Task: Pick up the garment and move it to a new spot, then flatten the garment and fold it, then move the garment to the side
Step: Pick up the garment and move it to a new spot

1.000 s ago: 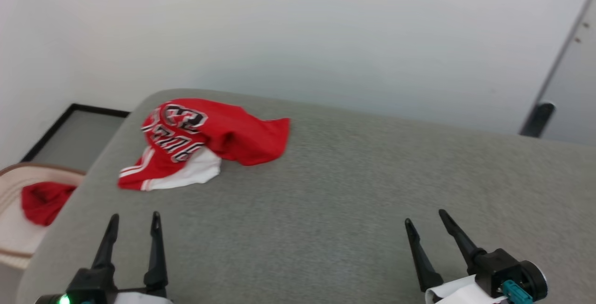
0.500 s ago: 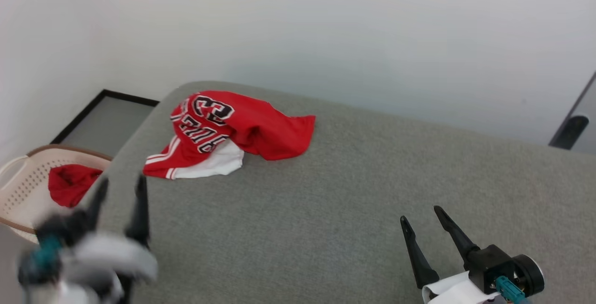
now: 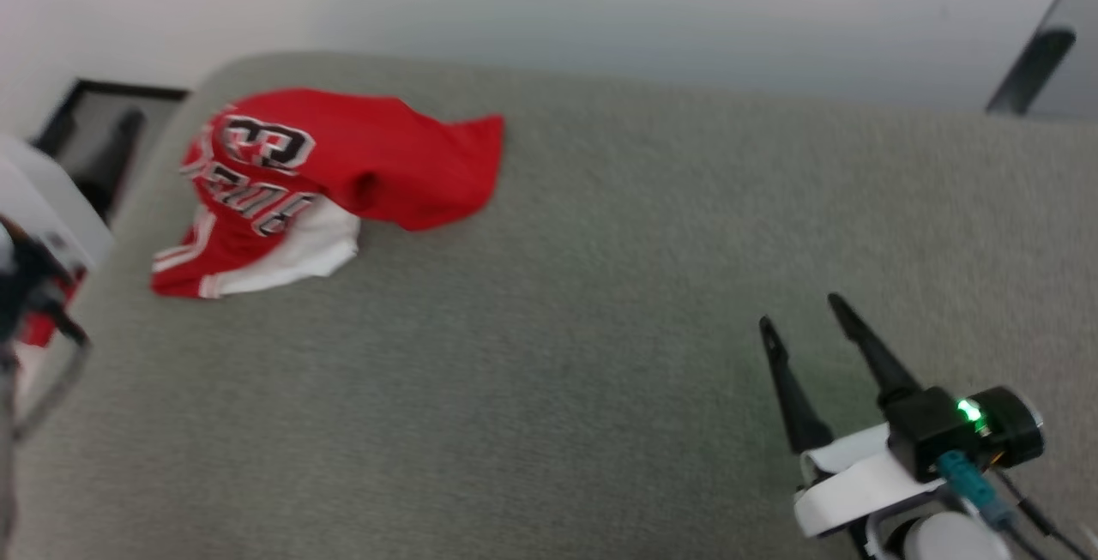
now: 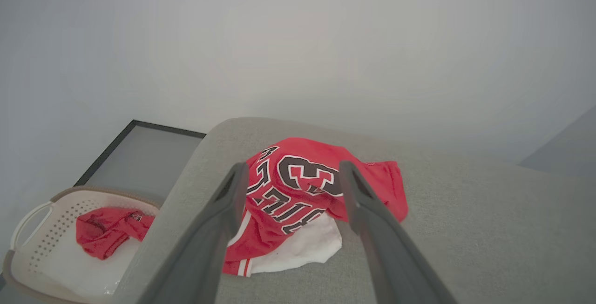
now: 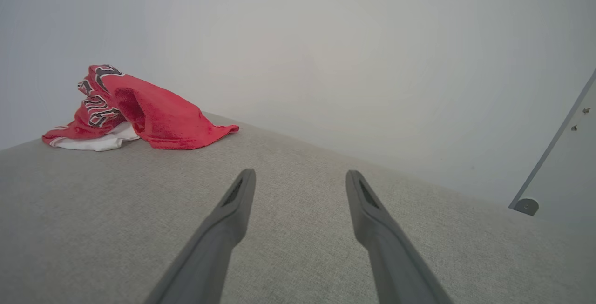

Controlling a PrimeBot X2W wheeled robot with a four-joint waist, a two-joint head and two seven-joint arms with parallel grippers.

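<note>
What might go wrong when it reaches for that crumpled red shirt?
The garment lies bunched near a corner of the gray surface, so a clumsy tug might slide it off toward the basket below. The open left end effector may pinch several folded layers at once, leaving it hard to flatten.

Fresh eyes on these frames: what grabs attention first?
A crumpled red jersey T-shirt with a white sleeve and black lettering lies heaped at the far left corner of the grey fabric surface. The left gripper is open and frames it in the left wrist view; the right gripper is open over bare fabric, near right. A cream perforated basket holding another red cloth sits beside that corner.
</note>
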